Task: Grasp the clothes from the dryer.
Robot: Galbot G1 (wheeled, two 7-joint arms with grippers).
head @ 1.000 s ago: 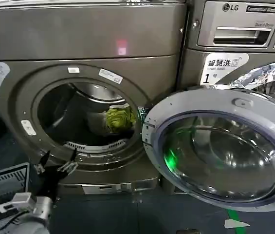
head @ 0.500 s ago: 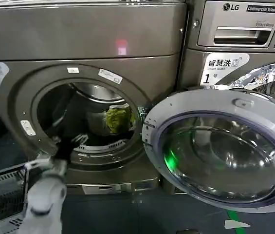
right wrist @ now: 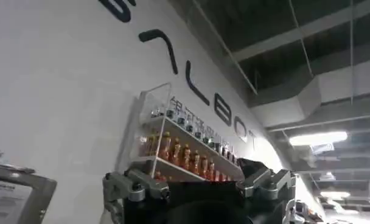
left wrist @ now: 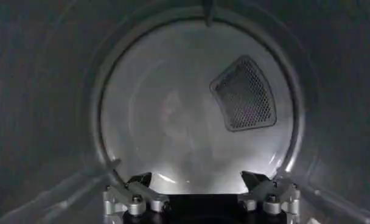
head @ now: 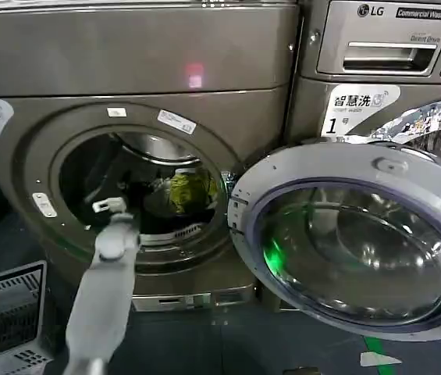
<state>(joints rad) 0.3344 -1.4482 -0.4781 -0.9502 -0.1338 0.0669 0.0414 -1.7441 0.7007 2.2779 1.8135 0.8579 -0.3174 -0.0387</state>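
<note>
The dryer is the big bronze-grey machine on the left, its round porthole uncovered and its glass door swung out to the right. The clothes show as a yellow-green lump inside the drum, at the right of the opening. My left arm reaches up through the porthole, and the left gripper is inside the drum, just left of the clothes. In the left wrist view the left gripper is open, facing the drum's back wall. My right gripper is open, pointed away at a wall.
A second machine with an LG panel stands on the right behind the open door. A grey slatted basket sits on the floor at the lower left. A mesh vent is set in the drum's back wall.
My left arm has risen from below the porthole's lower rim and pushed forward into the drum, towards the clothes. The clothes and door have not moved.
</note>
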